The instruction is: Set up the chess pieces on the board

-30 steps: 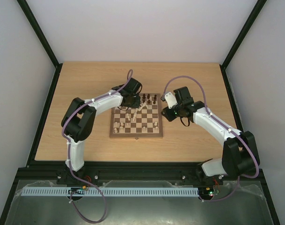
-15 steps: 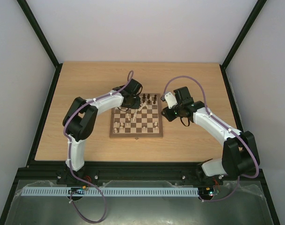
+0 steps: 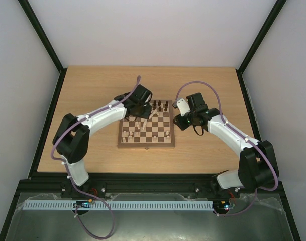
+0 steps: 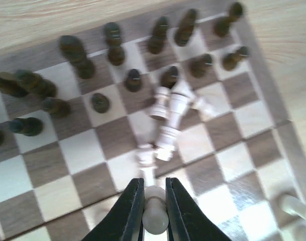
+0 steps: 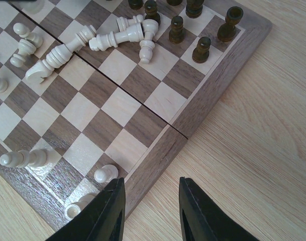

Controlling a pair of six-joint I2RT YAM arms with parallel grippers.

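Observation:
The board lies mid-table between both arms. My left gripper hangs over its far half, shut on a pale cream piece whose rounded end shows between the fingers. Just beyond it lie several toppled pale pieces. Dark pieces stand along the far rows. My right gripper hovers open over the board's right border, with nothing between its fingers; it is by that edge. Pale pawns stand near its left finger.
More fallen pale pieces and upright dark ones show in the right wrist view. Light wood tabletop surrounds the board. Black frame rails border the table on both sides.
My left gripper has shut on the pale piece. The left arm's elbow has swung out to the left. The right arm has not moved.

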